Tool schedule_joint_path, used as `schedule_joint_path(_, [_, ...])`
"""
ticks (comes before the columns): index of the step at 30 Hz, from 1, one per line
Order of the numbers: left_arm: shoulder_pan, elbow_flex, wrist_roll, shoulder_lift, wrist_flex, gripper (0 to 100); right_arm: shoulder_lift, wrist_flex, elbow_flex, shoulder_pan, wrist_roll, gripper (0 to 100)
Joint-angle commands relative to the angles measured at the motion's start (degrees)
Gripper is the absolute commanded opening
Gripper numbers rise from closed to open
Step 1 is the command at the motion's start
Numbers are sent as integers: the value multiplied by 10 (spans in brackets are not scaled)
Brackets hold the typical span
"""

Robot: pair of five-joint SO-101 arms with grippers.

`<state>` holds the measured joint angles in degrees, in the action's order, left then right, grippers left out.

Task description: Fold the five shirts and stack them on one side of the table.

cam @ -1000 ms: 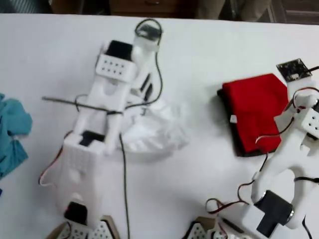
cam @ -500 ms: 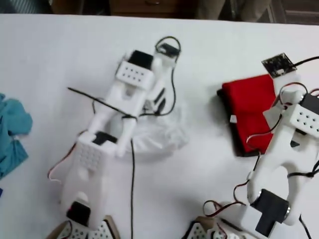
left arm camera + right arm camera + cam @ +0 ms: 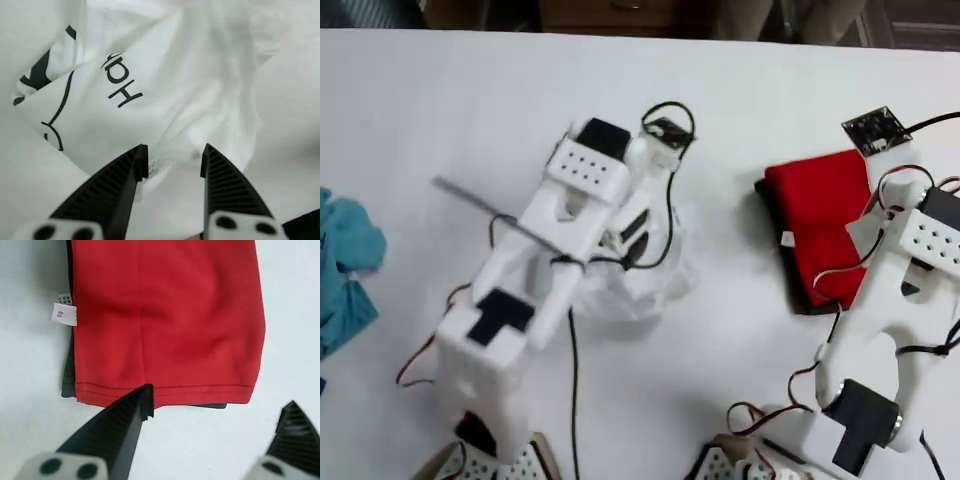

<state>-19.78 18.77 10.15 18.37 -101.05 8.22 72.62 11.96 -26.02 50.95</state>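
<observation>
White table top (image 3: pixel 440 90), seen from above, two white plastic arms side by side along its near edge

Crumpled white cotton shirt with dark printed lettering (image 3: pixel 665 270) lies near the middle of the table, unfolded, bunched into a loose heap. The left arm (image 3: pixel 560 215) reaches out over it and covers much of it in the high view

Left gripper (image 3: pixel 173 162): black ribbed fingers (image 3: pixel 122 185) parted to a moderate gap, tips just at the near edge of the white shirt (image 3: pixel 150 75). A fold of the cloth lies across the gap at the tips. Not pinched as far as can be seen; nothing held

Folded red cloth shirt (image 3: pixel 815 210) sits on the right side of the table, a neat rectangle, flat. It rests on a folded dark shirt (image 3: pixel 805 303) whose edge shows along two sides of the red one. Small white label tag (image 3: pixel 787 238) sticks out at the red shirt's side

Right arm (image 3: pixel 895 300) stands beside this stack, its wrist over the stack's outer edge. Right gripper (image 3: pixel 218 407): black fingers spread wide, holding nothing, over bare table just off the stitched hem of the red shirt (image 3: pixel 165 315). One fingertip (image 3: pixel 142 400) overlaps that hem in the wrist view; cannot tell if it touches. Dark shirt (image 3: pixel 67 375) shows beneath, tag (image 3: pixel 64 314) at the red shirt's edge

Crumpled teal shirt (image 3: pixel 345 260) at the table's far left edge, unfolded, well apart from both arms
</observation>
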Motion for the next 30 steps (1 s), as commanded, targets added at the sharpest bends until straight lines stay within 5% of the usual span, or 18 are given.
schedule_joint_path(1, [-14,-85,32,-80,-3,199,25,-7,-6,1,-4,387])
schedule_joint_path(7, [12,-252,35,-87,119,199,25,-7,-4,0,-4,387])
schedule_joint_path(20, [33,45,70,-85,-4,199,25,-7,-6,0,-2,387])
schedule_joint_path(30, [75,-87,70,9,108,199,25,-15,-6,3,-3,387])
